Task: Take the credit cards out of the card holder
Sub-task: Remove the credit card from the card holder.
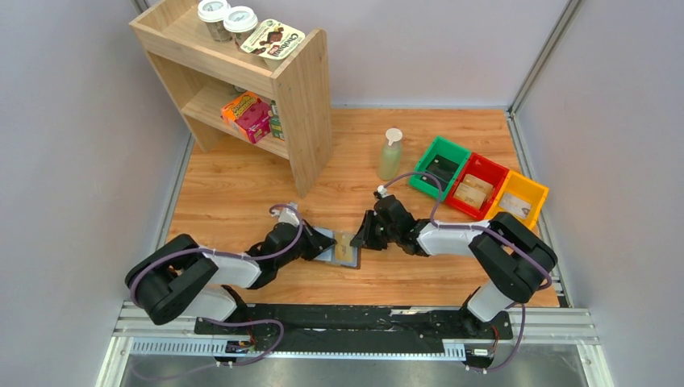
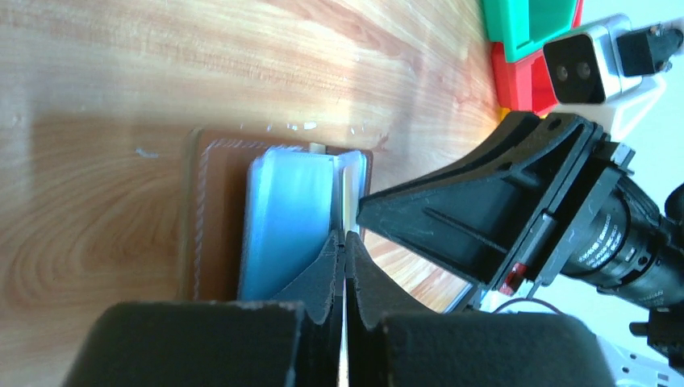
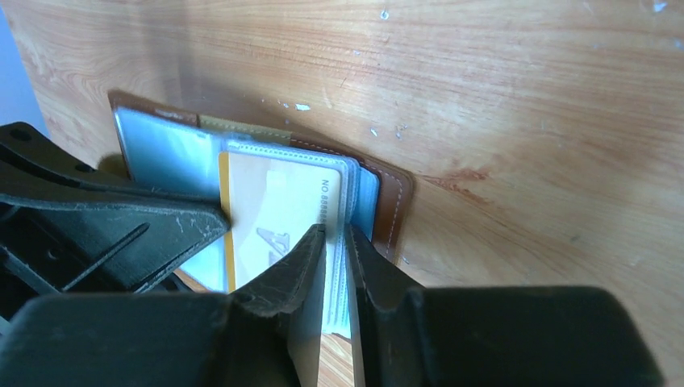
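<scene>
Left pincer (image 2: 344, 239) is pressed shut on a thin inner leaf (image 2: 352, 173) of the card holder (image 2: 211, 218), which lies open and flat on the tabletop (image 3: 524, 121) — it seems to pin the holder in place. From the opposite side of the card holder, the right pincer (image 3: 335, 234) has its jaws almost together over the free edge of a clear sleeve (image 3: 353, 185) with a tan-gold card (image 3: 270, 214) inside. Whether it bites the card alone or the sleeve too, I cannot tell. The step in hand, as I judge, is drawing out this card. The next move asks for a slow, straight pull away from the card holder while the left side holds firm — otherwise the whole holder may slide or lift with the card.
</scene>
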